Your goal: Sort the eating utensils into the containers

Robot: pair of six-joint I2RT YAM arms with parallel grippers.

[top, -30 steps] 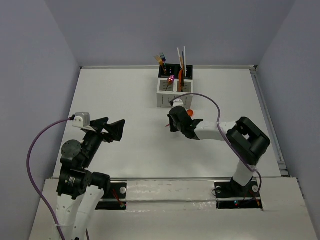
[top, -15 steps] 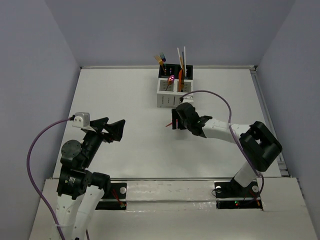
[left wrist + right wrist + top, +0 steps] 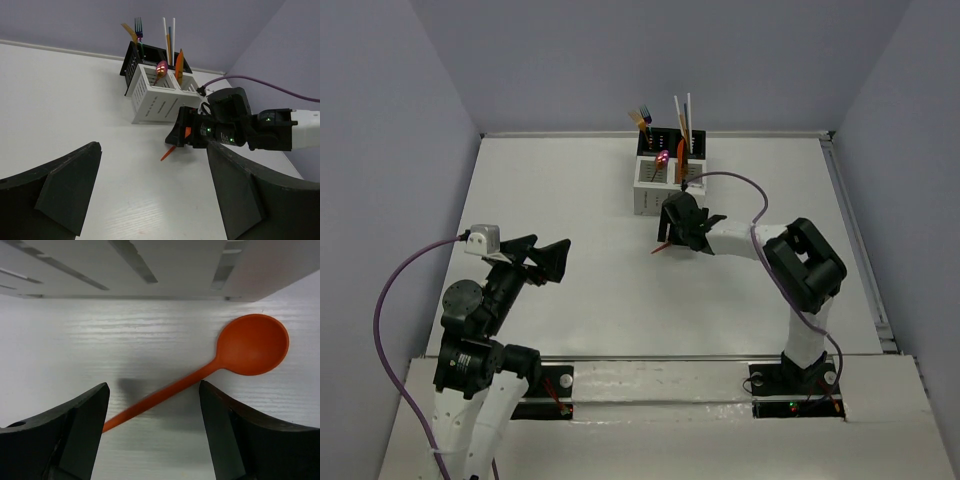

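Spoon mostly covered, caddy cut by the frame edge

From above, the right gripper covers the bowl and most of the handle of the orange spoon. Only the handle tip shows there, and the left wrist view shows a little more of it. In the right wrist view the handle end goes behind the finger at the picture's left, and the top edge cuts the white caddy, leaving only its lower wall. The utensils standing in it have their lower parts hidden inside the compartments, and from above they are too small to name each one. The bottom edge of the left wrist view cuts both fingers of the left gripper.
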